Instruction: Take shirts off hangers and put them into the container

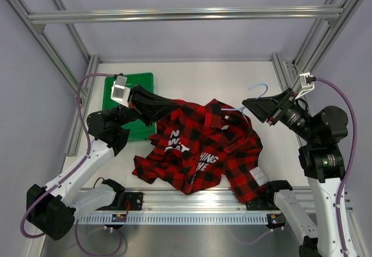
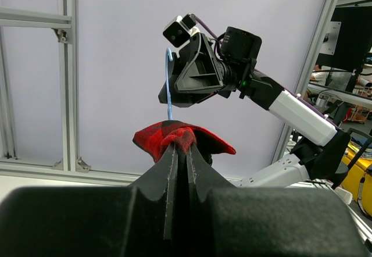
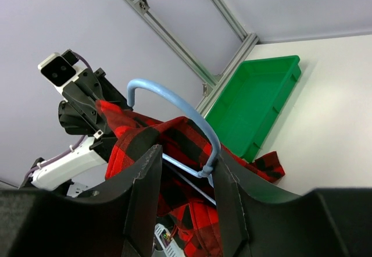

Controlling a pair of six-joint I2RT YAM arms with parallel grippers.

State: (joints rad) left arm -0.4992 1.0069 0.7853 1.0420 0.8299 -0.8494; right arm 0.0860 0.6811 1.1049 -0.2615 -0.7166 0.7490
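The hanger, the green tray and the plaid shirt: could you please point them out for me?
hanger (image 3: 186,109), right wrist view, curved hook.
green tray (image 3: 256,97), right wrist view, bare floor.
plaid shirt (image 1: 200,130), top external view, middle of the fabric.

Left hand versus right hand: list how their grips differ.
The left hand is shut, pinching a fold of the shirt; the right hand is open, fingers either side of the hanger. The left hand is beside the tray, the right hand across the shirt.
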